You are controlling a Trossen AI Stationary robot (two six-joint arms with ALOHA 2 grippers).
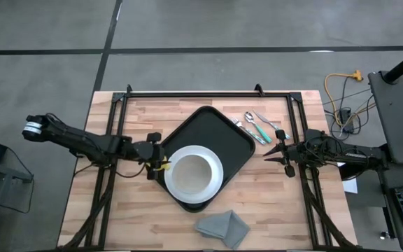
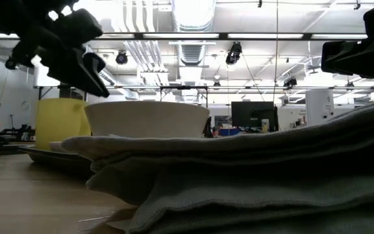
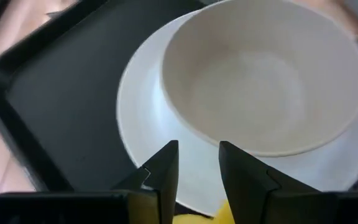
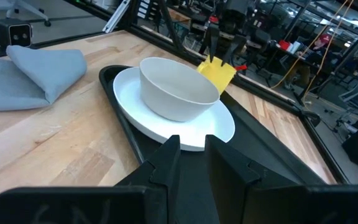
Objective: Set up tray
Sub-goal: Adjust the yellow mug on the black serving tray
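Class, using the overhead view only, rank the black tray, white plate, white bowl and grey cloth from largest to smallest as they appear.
1. black tray
2. white plate
3 and 4. white bowl and grey cloth: they look about alike in spread, so I would not rank them.

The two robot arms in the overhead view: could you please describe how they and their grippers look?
Both are slim, dark, jointed arms. The left arm has a white band at its outer end; the right arm is black throughout. The left gripper and the right gripper each have two dark, flat, tapering fingers.
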